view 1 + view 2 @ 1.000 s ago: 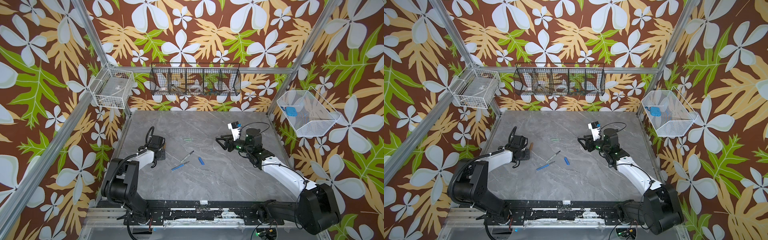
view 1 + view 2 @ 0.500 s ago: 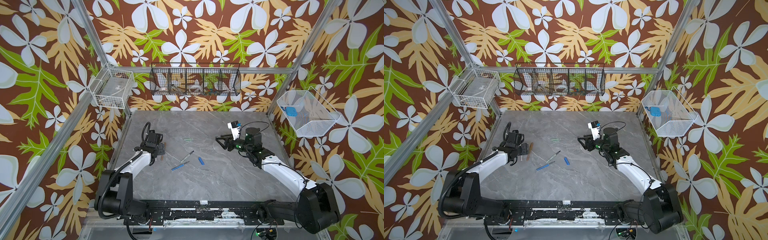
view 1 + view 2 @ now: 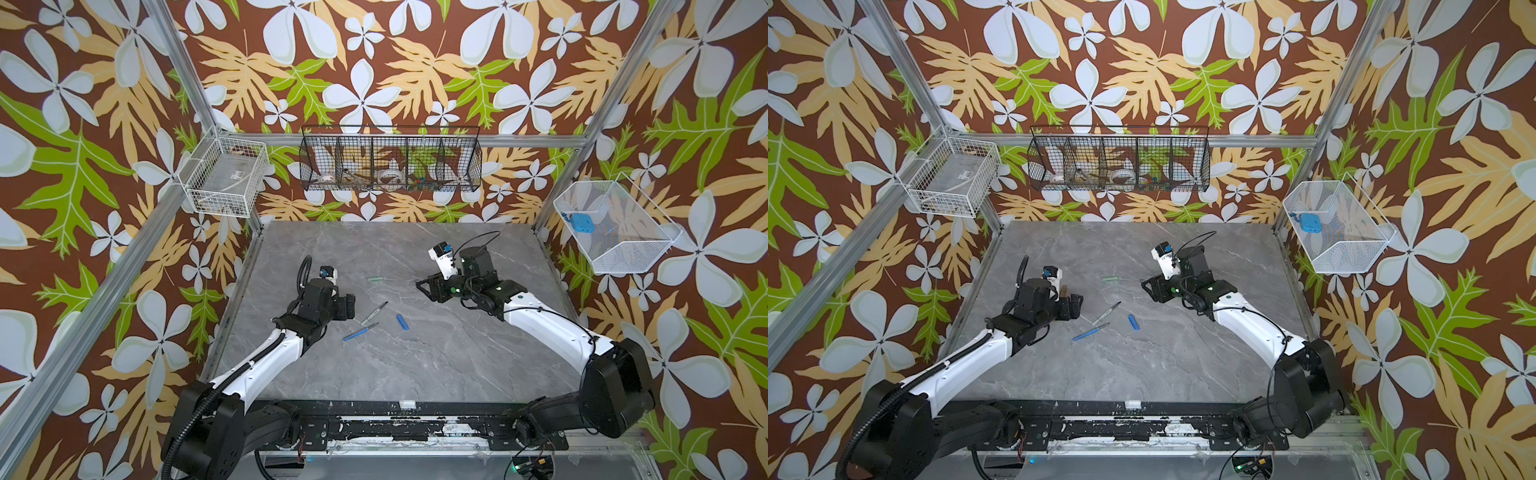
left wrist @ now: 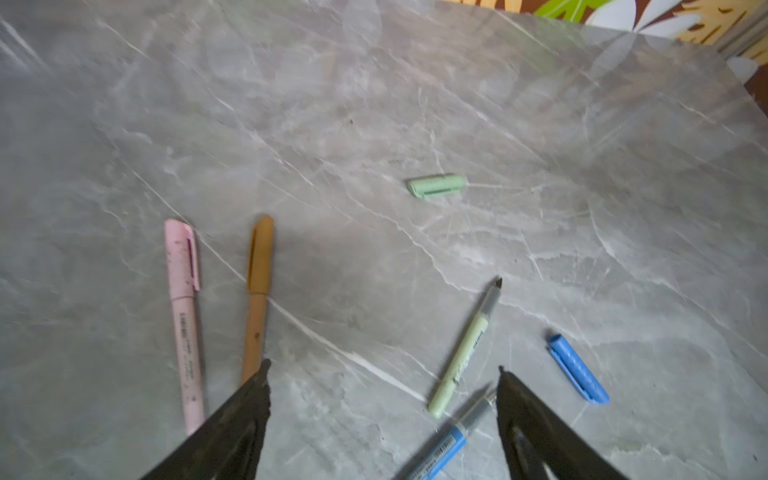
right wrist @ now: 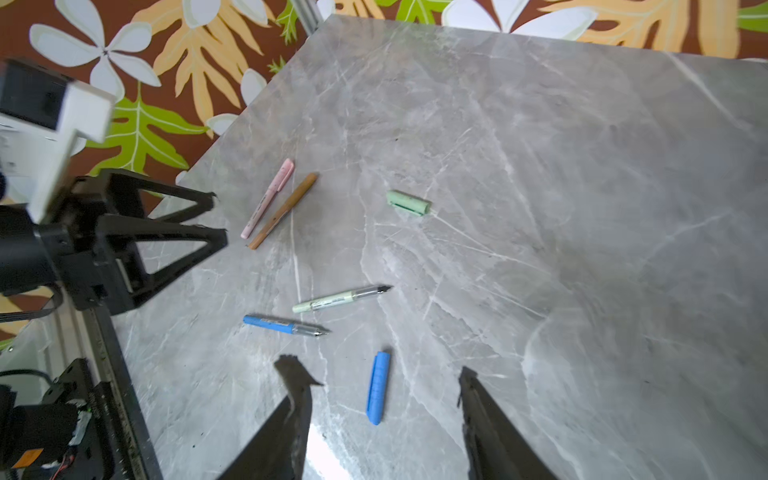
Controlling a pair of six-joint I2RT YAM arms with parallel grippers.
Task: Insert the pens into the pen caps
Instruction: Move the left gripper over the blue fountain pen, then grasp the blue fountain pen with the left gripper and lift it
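My left gripper (image 4: 382, 370) is open and empty, hovering low over the table. The blue pen (image 4: 449, 440) and the grey-green pen (image 4: 465, 349) lie uncapped just ahead of its jaws. The pink pen (image 4: 183, 316) and the brown pen (image 4: 257, 291) lie side by side with caps on, off to one side. The blue cap (image 5: 378, 386) lies on the table off to one side of the open, empty jaws of my right gripper (image 5: 379, 368), which hangs above the table. The light green cap (image 3: 376, 279) lies alone, farther back between the two arms.
The grey marble table (image 3: 415, 365) has metal frame posts at its corners. A black wire basket (image 3: 390, 164) hangs on the back wall. A white basket (image 3: 226, 176) hangs at the left and another (image 3: 615, 232) at the right.
My left gripper has opened wide and moved right, toward the loose pens. The brown pen lies on the table beside the pink one. The right arm has hardly moved.
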